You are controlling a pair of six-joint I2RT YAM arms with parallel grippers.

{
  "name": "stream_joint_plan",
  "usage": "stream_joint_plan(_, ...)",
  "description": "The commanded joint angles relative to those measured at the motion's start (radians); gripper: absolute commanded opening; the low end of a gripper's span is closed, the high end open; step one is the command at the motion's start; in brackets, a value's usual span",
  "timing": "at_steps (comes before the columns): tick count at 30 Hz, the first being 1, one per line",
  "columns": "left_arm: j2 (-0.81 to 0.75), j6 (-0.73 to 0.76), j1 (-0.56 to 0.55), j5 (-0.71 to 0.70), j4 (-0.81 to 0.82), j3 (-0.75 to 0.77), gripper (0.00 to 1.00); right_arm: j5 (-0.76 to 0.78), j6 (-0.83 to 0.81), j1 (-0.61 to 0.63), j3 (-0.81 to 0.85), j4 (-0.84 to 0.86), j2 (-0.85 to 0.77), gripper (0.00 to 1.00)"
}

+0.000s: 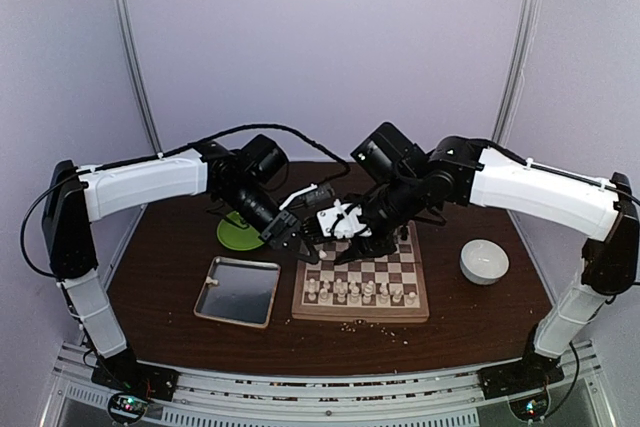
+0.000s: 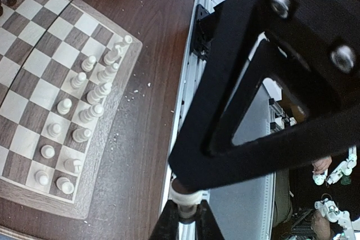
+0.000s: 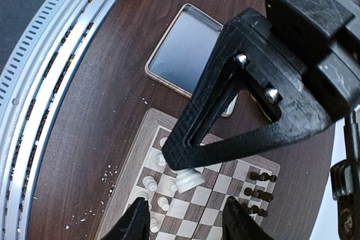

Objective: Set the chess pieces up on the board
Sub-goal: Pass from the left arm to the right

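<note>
Cream-white piece [image 3: 189, 179] is sitting clamped in my L fingers [image 3: 179, 161], which are pressing together on it & holding it up in the air over the board [image 1: 398, 269], above its L part as the overhead view shows. My R fingers [image 3: 134, 224] are standing apart, one each side of that piece, w/ a gap showing on both sides in the R wrist view. Whether a R fingertip is touching it, I cannot tell. Both arms are reaching in & meeting over the board's far half.

Board is lying flat on the dark wood desk [image 1: 170, 277], approx centre. Cream-white pieces [image 1: 360, 292] are standing upright in two rows along its near edge. Dark pieces [image 3: 260, 186] are standing grouped at the opposite edge. Full count is not readable, as the arms are blocking.

Other items: silver tray [image 1: 240, 292] is lying just L of the board, w/ a narrow gap showing between them. Green disc [image 1: 232, 235] is lying behind the tray, partly under my L arm. White bowl [image 1: 484, 261] is sitting R of the board, near it but apart. Pale crumbs [image 1: 352, 325] are lying scattered on the desk by the board's near rim.
</note>
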Motion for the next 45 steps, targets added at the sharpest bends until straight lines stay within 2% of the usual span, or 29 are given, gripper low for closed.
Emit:
stream_joint_plan(1,0.005,0.029,-0.008,0.053,-0.025,0.029,0.03,0.101,-0.054,0.042,0.048,0.005,0.031,0.44)
stream_joint_plan(7,0.008,0.042,-0.014,0.060,-0.050,0.034,0.03,0.181,-0.089,0.090,0.062,-0.009,0.063,0.40)
stream_joint_plan(21,0.021,0.040,-0.016,0.069,-0.052,0.037,0.02,0.219,-0.094,0.118,0.067,-0.018,0.072,0.20)
stream_joint_plan(27,-0.005,0.045,-0.016,0.011,-0.063,0.038,0.13,0.214,-0.055,0.110,0.034,-0.006,0.063,0.13)
stream_joint_plan(30,-0.032,0.031,-0.014,-0.033,-0.042,0.024,0.25,0.177,-0.012,0.089,0.005,0.014,0.035,0.13)
stream_joint_plan(34,-0.099,-0.031,0.008,-0.076,0.070,-0.033,0.29,0.084,0.071,0.028,-0.037,0.028,-0.014,0.12)
stream_joint_plan(37,-0.170,-0.108,0.036,-0.127,0.213,-0.106,0.32,-0.008,0.141,-0.031,-0.068,0.035,-0.043,0.12)
stream_joint_plan(42,-0.310,-0.248,0.043,-0.310,0.586,-0.262,0.33,-0.249,0.332,-0.168,-0.090,0.082,-0.071,0.12)
stream_joint_plan(45,-0.401,-0.249,0.006,-0.483,0.835,-0.382,0.34,-0.446,0.481,-0.273,-0.092,0.129,-0.061,0.12)
